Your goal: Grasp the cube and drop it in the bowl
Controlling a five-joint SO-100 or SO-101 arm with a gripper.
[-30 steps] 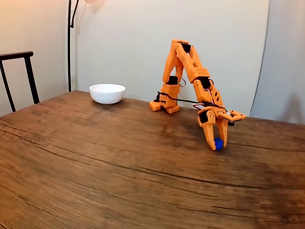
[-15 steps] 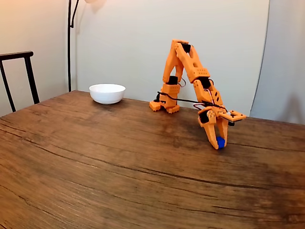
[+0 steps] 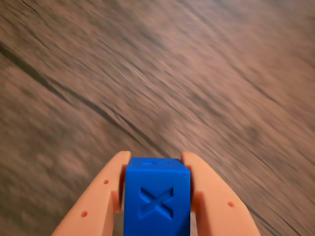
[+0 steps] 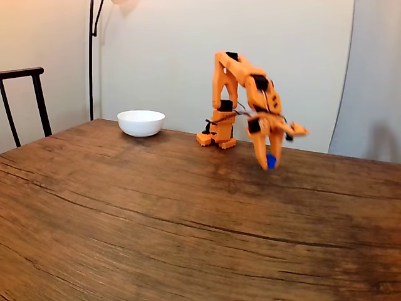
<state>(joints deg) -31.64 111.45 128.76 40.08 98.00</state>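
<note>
Cube (image 4: 270, 161) now airborne in hand (image 4: 268, 164)

Wooden worktop (image 4: 125, 207), dark brown with long grain cracks running across the fixed view; its grain appears blurred in the wrist view. Black chair back (image 4: 25, 94) at 9 o'clock. Thin black lamp pole (image 4: 91, 56) at 11 o'clock, standing against a pale wall (image 4: 175, 50).
</note>
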